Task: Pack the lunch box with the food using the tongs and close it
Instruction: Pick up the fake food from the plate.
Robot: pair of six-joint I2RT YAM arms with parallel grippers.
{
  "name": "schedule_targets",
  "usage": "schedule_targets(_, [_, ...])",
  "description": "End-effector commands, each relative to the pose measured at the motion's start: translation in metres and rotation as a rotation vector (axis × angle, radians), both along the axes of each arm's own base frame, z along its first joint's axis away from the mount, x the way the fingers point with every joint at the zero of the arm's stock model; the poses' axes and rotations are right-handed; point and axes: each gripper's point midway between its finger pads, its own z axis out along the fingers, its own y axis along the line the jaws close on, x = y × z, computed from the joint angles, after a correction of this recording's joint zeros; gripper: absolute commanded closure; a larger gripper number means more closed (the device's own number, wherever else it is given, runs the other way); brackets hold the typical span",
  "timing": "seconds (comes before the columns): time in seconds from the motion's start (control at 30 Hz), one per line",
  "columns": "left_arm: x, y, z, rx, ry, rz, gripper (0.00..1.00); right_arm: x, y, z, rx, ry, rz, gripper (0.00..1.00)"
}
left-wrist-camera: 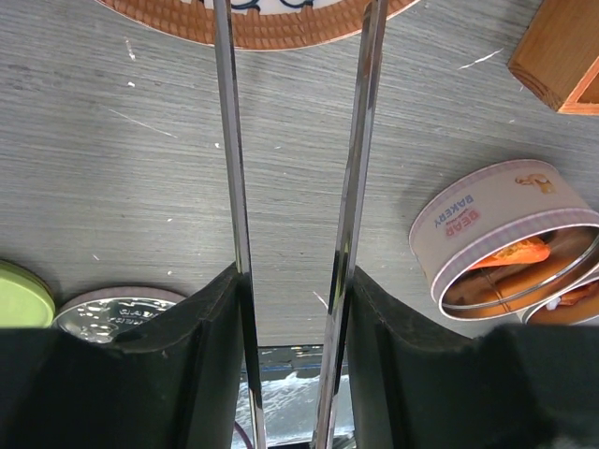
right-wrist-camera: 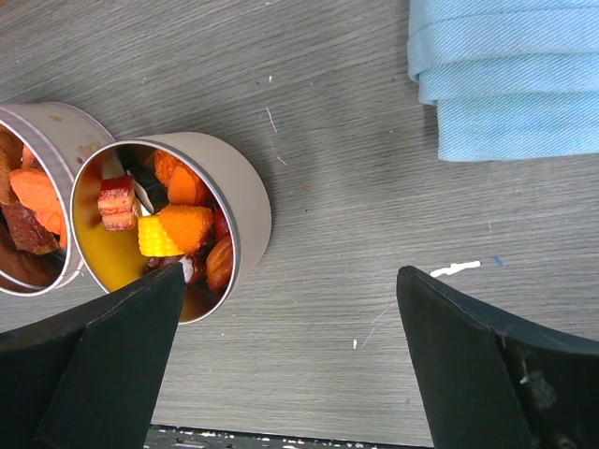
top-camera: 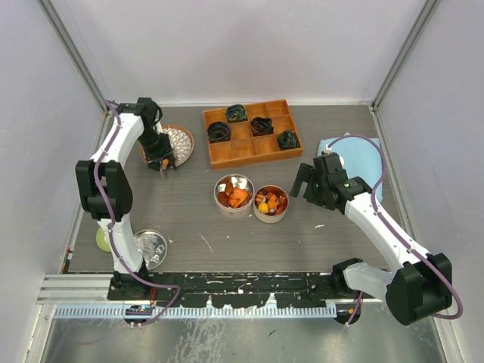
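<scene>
My left gripper (left-wrist-camera: pixel 292 313) is shut on the tongs (left-wrist-camera: pixel 234 140). Their two thin silver arms run up between my black fingers (left-wrist-camera: pixel 187 360) toward a brown patterned plate (left-wrist-camera: pixel 253 23), and their tips are out of view. From above, the left gripper (top-camera: pixel 161 155) hangs over that plate (top-camera: pixel 181 136) at the back left. Two round tins stand mid-table, the left tin (top-camera: pixel 234 195) and the right tin (top-camera: pixel 270 203); both hold orange and reddish-brown food (right-wrist-camera: pixel 173 227), and the right tin also has yellow. My right gripper (top-camera: pixel 306 181) is open with nothing between its fingers, just right of the right tin (right-wrist-camera: pixel 234 201).
A wooden compartment tray (top-camera: pixel 252 132) with dark coiled lumps stands at the back. A folded blue cloth (top-camera: pixel 355 155) lies at the right. A silver lid (top-camera: pixel 151 246) and a green lid (top-camera: pixel 102 240) lie near the left arm's base.
</scene>
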Motion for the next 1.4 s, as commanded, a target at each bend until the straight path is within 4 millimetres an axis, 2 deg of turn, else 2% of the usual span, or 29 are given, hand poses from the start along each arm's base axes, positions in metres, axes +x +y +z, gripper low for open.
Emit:
schedule_targets(0.0, [0.001, -0.009, 0.01, -0.017, -0.019, -0.054, 0.57, 0.011, 0.002, 0.013, 0.015, -0.061, -0.001, 0.0])
schedule_targets(0.43, [0.0, -0.005, -0.002, 0.071, 0.026, -0.084, 0.59, 0.012, 0.003, 0.012, 0.015, -0.054, -0.001, 0.0])
schedule_targets(0.63, [0.006, -0.006, -0.005, 0.072, 0.023, -0.078, 0.58, 0.013, 0.003, 0.012, 0.016, -0.054, 0.0, 0.0])
schedule_targets(0.73, [0.009, -0.007, -0.004, 0.067, 0.023, -0.077, 0.64, 0.012, 0.003, 0.012, 0.016, -0.055, 0.001, 0.0])
schedule_targets(1.0, [0.006, -0.008, 0.017, 0.055, -0.036, -0.08, 0.72, 0.013, 0.002, 0.013, 0.013, -0.06, -0.003, 0.0])
schedule_targets(1.2, [0.004, -0.019, 0.051, 0.026, -0.141, -0.107, 0.73, 0.014, 0.003, 0.015, 0.019, -0.062, -0.003, 0.0])
schedule_targets(1.37, [-0.008, -0.032, 0.066, 0.024, -0.178, -0.154, 0.73, 0.014, 0.004, 0.017, 0.024, -0.069, -0.004, 0.0])
